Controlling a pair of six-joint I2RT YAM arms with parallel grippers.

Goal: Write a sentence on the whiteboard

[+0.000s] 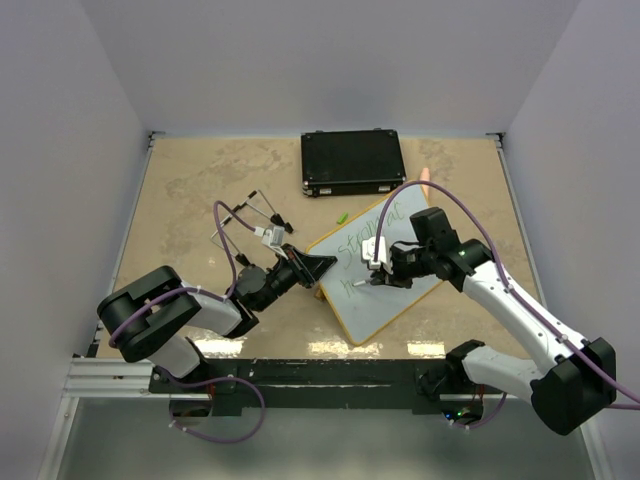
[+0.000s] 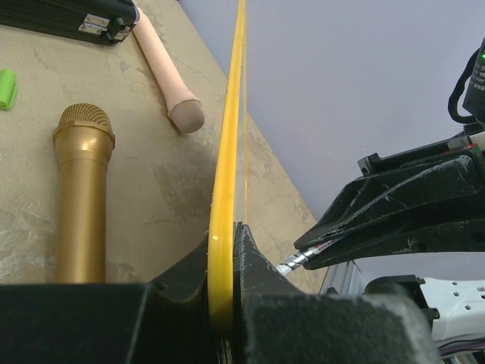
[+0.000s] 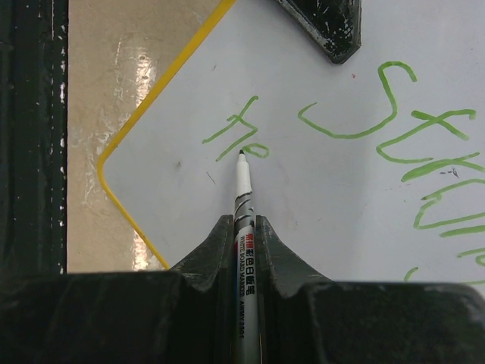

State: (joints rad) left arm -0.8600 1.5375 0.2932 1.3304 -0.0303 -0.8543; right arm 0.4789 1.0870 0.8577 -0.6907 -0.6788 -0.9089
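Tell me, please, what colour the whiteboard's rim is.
The rim is yellow, clearest in the left wrist view.

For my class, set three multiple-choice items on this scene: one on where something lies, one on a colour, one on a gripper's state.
1. Where does the black case lie?
A. On the far side of the table, beyond the whiteboard.
B. Under the whiteboard.
C. At the near edge, between the arm bases.

2. What colour is the lettering on the whiteboard?
A. Red.
B. Green.
C. Blue.

3. What is the state of the right gripper?
A. Open, holding nothing.
B. Shut on the marker, tip at the board.
C. Shut on the case.

Key:
1 A, the top view shows it past the board's far corner.
2 B, the strokes show green in the right wrist view.
3 B, its fingers clamp the marker's barrel.
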